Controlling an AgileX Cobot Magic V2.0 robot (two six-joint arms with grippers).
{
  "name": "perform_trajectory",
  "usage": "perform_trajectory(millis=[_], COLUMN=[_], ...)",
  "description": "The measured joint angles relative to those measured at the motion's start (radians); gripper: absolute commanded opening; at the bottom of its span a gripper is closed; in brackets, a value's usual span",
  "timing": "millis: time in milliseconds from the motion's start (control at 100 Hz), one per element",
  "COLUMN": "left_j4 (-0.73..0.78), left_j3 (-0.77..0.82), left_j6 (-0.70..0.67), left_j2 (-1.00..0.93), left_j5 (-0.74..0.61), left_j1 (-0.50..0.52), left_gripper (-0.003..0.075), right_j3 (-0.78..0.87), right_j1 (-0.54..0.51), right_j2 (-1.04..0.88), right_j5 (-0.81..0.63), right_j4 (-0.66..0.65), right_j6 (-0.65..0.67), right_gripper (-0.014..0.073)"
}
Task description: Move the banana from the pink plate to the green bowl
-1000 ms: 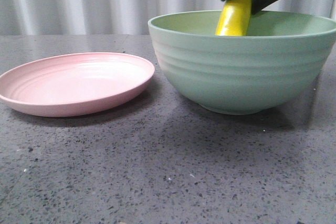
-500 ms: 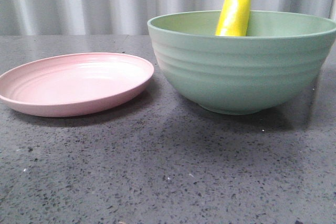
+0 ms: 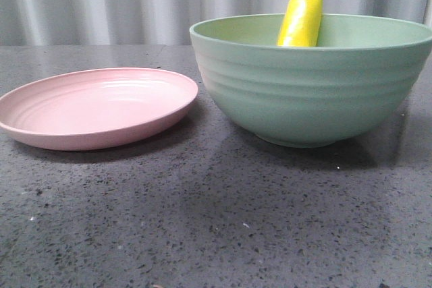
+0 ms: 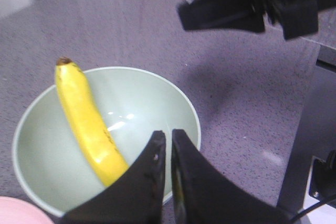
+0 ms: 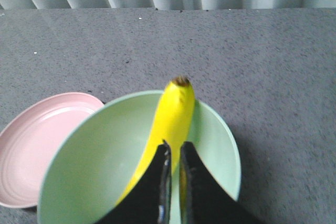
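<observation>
The banana (image 3: 302, 15) leans inside the green bowl (image 3: 314, 92), beside the bare pink plate (image 3: 94, 109). My left end effector (image 4: 168, 150) and right end effector (image 5: 173, 161) are both closed, gripping nothing.

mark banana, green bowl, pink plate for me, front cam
banana (image 3: 301, 15): front view, on the yellow body sticking up above the rim.
green bowl (image 3: 310, 92): front view, on the ridged outer wall.
pink plate (image 3: 88, 109): front view, on the bare inner surface.

A low front camera faces the green bowl (image 3: 314, 79) closely; both wrist cameras overlook it from above.
</observation>
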Motion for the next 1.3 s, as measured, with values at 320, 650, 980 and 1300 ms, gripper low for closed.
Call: perform_trajectory(millis=[320, 650, 980, 1300], left_j4=[-0.005, -0.009, -0.009, -0.015], left_j3=[0.417, 0.756, 0.859, 0.868], left_j6=[0.016, 0.016, 0.016, 0.016], left_j2=[-0.360, -0.708, -0.802, -0.802], left_j5=[-0.297, -0.409, -0.413, -0.413], left_j1=[0.000, 0.000, 0.000, 0.000], left_gripper=[-0.0020, -0.0020, -0.0020, -0.0020], right_j3=[0.360, 0.547, 0.568, 0.568], right_j1=[0.000, 0.000, 0.000, 0.000], right_j2=[-0.335, -0.561, -0.589, -0.589], right_j5=[-0.200, -0.316, -0.343, -0.342], right_j4=[0.000, 0.000, 0.000, 0.000], right_j6=[0.000, 0.000, 0.000, 0.000], right_gripper=[-0.0064, -0.0064, -0.0064, -0.0064])
